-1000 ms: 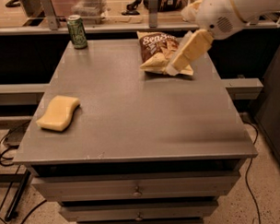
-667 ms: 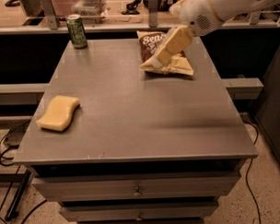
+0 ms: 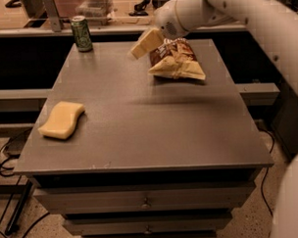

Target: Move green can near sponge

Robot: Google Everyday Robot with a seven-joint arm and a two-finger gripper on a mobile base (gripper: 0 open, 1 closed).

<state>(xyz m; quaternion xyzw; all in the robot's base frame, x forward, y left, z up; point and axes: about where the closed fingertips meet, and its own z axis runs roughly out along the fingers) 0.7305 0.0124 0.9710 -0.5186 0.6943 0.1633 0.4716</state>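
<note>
Green can [image 3: 81,33] stands untouched on the worktop [image 3: 139,121]. Gripper [image 3: 144,43] hovers right of it, empty, width I can't tell, probably lining up a grasp. Sponge [image 3: 62,119] lies well apart, nearer us.

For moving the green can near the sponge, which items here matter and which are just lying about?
Job: green can, back-left corner; sponge, left edge; pincer, raised over the table, back middle.
Lying about: brown chip bag, back right.

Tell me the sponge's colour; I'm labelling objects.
Pale yellow sponge, clearest in the camera view; the gripper hangs above the table's far side.
</note>
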